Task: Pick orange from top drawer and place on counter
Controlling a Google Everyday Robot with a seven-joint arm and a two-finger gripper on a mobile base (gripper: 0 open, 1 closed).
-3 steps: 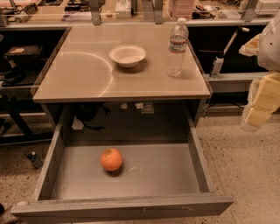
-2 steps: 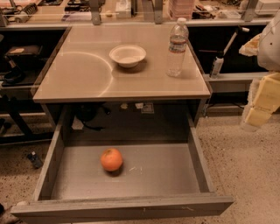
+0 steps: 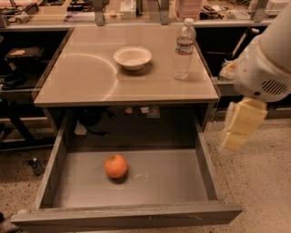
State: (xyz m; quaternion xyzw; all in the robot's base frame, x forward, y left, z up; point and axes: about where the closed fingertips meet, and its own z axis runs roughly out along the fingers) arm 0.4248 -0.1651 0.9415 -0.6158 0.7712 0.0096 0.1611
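Note:
The orange (image 3: 116,165) lies on the grey floor of the open top drawer (image 3: 136,218), left of the middle. The drawer is pulled out below the tan counter (image 3: 86,77), which carries a faint arc mark. My gripper (image 3: 241,125) hangs from the white arm at the right, beside the drawer's right wall and above the floor. It is well to the right of the orange and higher than it, and it holds nothing that I can see.
A white bowl (image 3: 132,57) and a clear water bottle (image 3: 184,49) stand on the counter. A cluttered shelf (image 3: 136,11) runs behind it. Dark frames and cables lie at the left, and speckled floor (image 3: 259,191) is at the right.
My arm and gripper have moved left and a little down, closer to the drawer's right side. The orange, bowl and bottle have not moved.

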